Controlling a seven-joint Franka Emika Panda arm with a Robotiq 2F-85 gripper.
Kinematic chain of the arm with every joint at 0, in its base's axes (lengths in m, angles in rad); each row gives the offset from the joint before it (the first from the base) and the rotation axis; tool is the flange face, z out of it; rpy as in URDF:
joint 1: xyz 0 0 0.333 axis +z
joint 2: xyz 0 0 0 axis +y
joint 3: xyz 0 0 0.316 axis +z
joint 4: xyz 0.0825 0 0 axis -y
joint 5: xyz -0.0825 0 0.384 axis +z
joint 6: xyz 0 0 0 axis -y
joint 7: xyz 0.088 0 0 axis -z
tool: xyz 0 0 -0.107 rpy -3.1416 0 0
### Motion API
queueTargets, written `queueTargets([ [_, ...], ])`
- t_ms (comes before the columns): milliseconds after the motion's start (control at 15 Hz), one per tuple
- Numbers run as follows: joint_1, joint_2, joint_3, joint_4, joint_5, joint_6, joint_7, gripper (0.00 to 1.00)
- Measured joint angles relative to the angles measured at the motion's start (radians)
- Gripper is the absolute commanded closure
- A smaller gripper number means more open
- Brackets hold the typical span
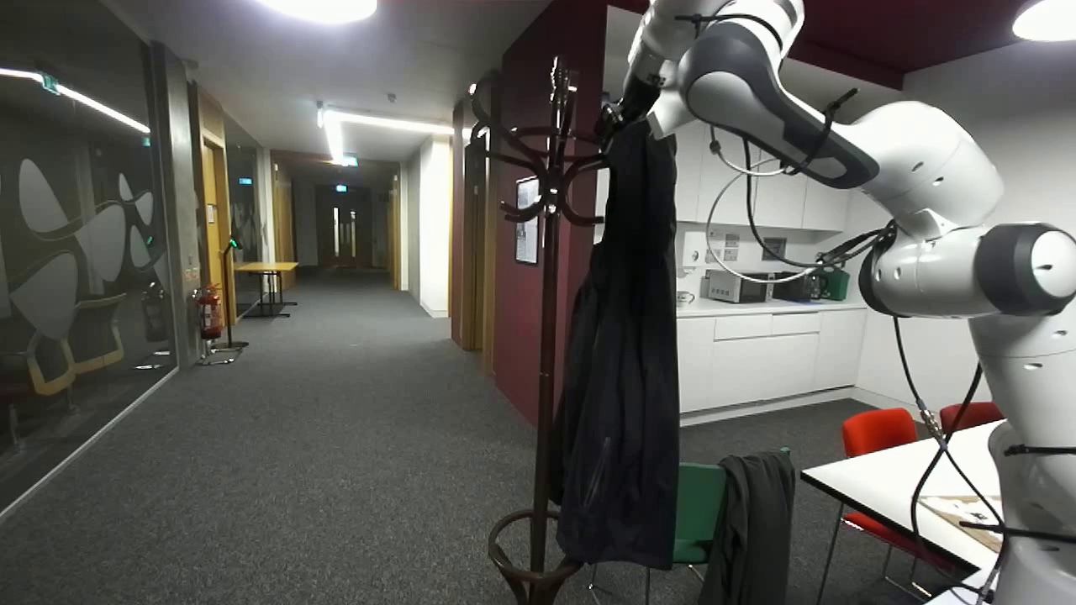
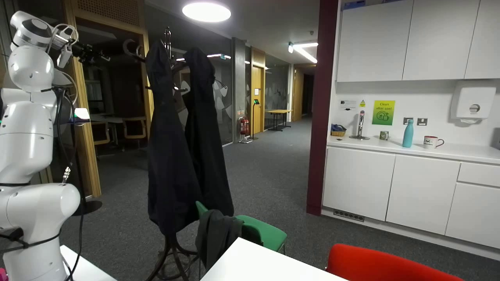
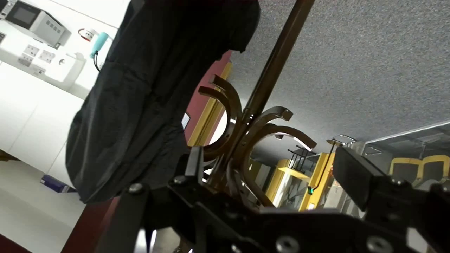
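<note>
A dark brown coat stand (image 1: 548, 336) with curved hooks stands upright; its pole also shows in the wrist view (image 3: 277, 63). Two dark coats hang from it in an exterior view, one nearer the arm (image 2: 168, 136) and one behind (image 2: 207, 136). A dark coat (image 3: 140, 105) fills the left of the wrist view. My gripper (image 3: 274, 168) is open, with nothing between its fingers; the stand's hooks show beyond and between them. In an exterior view the gripper (image 2: 99, 56) is at hook height, apart from the coats. In an exterior view it (image 1: 618, 118) overlaps a coat's top.
A green chair (image 2: 265, 234) with a dark garment (image 2: 218, 234) over its back stands beside the coat stand. A white table (image 1: 916, 462) and a red chair (image 1: 878, 430) are nearby. A kitchen counter (image 2: 390, 152) with a blue bottle (image 2: 408, 134) runs along the wall.
</note>
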Motion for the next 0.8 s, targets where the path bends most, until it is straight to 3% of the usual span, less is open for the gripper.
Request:
queueTargets([
  [800,-0.065,-0.18,-0.02,0.014,-0.002,-0.139,0.042,0.0],
])
